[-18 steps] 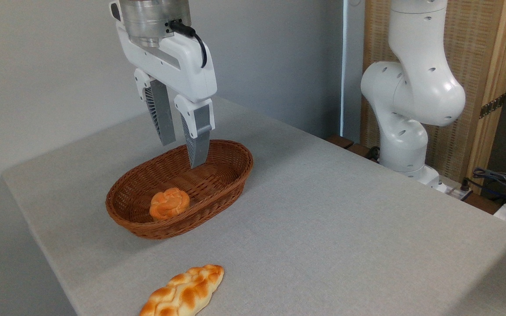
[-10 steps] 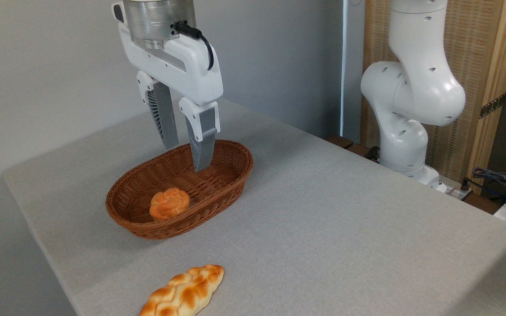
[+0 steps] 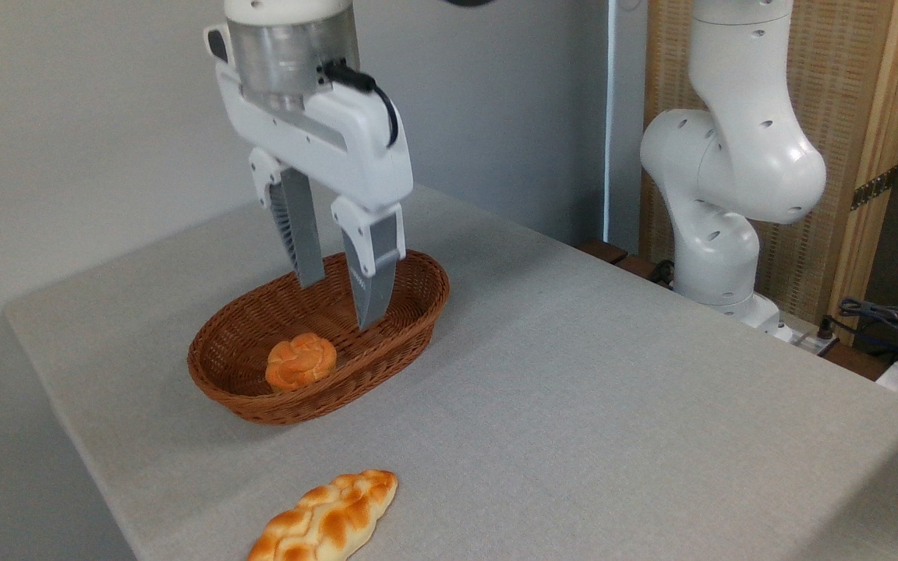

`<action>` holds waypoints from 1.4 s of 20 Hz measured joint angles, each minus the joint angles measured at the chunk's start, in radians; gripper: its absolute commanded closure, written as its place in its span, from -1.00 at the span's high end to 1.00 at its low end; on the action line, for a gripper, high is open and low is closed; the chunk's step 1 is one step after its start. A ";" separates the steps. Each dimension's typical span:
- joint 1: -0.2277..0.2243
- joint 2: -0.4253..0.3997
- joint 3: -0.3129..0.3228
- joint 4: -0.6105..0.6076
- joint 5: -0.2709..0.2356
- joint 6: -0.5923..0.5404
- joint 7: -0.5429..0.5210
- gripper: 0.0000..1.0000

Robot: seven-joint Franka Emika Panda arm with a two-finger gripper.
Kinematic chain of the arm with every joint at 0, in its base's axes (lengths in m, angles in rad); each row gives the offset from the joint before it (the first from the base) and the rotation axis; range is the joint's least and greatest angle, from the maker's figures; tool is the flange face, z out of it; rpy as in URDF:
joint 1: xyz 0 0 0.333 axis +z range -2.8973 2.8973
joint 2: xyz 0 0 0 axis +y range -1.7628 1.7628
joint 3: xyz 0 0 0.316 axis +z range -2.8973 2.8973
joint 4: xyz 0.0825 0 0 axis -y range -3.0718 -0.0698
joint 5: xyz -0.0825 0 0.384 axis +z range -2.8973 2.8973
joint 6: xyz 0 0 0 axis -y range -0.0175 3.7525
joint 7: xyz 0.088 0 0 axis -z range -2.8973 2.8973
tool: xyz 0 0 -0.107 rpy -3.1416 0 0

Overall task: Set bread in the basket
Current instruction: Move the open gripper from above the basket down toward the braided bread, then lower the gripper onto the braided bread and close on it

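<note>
The bread [image 3: 326, 519], a long braided golden loaf, lies on the grey table at the bottom edge of the picture, partly cut off. Farther back sits the oval brown wicker basket [image 3: 406, 313]. My gripper [image 3: 340, 304] hangs open over the basket's far half, nothing between its grey fingers. The loaf is well in front of the gripper, untouched.
A small round knotted bun [image 3: 300, 361] rests inside the basket near its front end. The arm's white base [image 3: 718, 234] stands at the table's far right, with cables [image 3: 893, 323] beyond it. The table's front-left edge runs close to the loaf.
The gripper has come down and shifted slightly right and toward the camera, staying open. Loaf, bun and basket have not moved.
</note>
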State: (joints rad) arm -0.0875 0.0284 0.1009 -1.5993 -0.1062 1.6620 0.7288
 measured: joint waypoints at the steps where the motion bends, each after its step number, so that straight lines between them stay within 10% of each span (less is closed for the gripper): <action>1: 0.001 0.005 0.006 -0.016 0.000 0.041 0.000 1.00; 10: 0.001 0.060 0.010 -0.200 0.000 0.373 0.000 1.00; 28: -0.002 0.225 0.047 -0.249 0.039 0.627 0.036 0.95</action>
State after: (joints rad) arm -0.0897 0.2536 0.1479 -1.8483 -0.0667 2.2893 0.7647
